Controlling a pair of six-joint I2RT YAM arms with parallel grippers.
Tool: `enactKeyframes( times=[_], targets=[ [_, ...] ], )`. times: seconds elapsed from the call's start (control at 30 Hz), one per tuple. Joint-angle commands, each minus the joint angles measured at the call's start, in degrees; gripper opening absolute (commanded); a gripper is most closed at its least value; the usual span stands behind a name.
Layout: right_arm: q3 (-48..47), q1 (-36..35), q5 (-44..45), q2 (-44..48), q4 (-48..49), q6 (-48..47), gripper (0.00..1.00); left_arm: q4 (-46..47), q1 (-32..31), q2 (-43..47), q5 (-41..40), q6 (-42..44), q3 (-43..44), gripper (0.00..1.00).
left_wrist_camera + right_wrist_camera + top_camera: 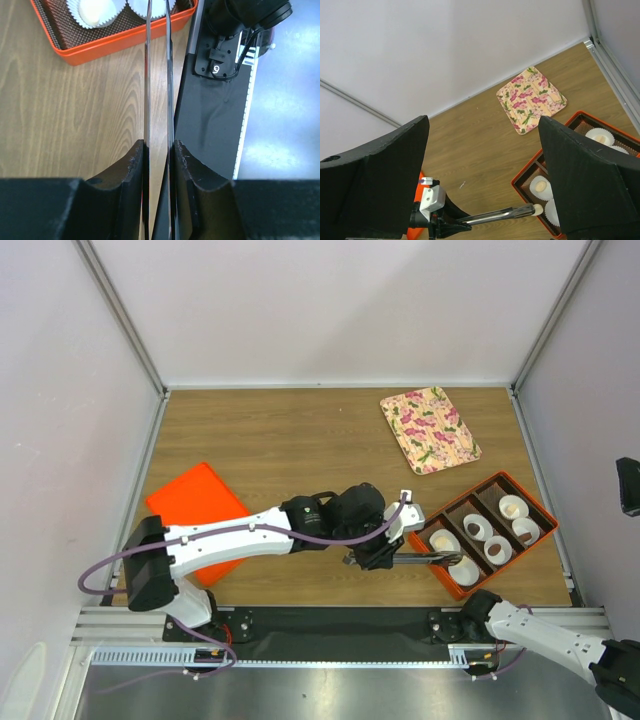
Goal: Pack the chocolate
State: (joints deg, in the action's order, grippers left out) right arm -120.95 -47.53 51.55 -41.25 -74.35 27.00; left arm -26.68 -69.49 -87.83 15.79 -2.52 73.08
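Note:
My left gripper (378, 556) is shut on metal tongs (420, 559), whose shafts run between its jaws in the left wrist view (158, 75). The tongs reach over the front corner of the orange compartment box (510, 561). Their tips pinch a small pale round piece (536, 210) above a white paper cup (464, 572). Dark brown chocolate pieces (473, 531) (495, 551) sit in other cups in the box. My right gripper (482, 130) is open and empty, high at the near right (483, 606).
A floral tray (429, 428) lies at the back right. A flat orange lid (195, 510) lies at the left, partly under my left arm. White walls with metal posts enclose the wooden table. The box corner also shows in the left wrist view (100, 47).

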Motion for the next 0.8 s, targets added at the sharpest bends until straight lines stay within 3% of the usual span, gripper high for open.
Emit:
enactKeyframes(
  times=[0.0,0.77],
  targets=[
    [0.1,-0.28,1.89,1.0,-0.18,1.03,0.96,3.03,-0.82,-0.94,1.79,0.33,1.28,0.24],
    [2.38,-0.2,1.19,2.58,-0.71,3.14,0.96,3.65,-2.14,-8.5,0.64,1.03,6.9,0.29]
  ],
)
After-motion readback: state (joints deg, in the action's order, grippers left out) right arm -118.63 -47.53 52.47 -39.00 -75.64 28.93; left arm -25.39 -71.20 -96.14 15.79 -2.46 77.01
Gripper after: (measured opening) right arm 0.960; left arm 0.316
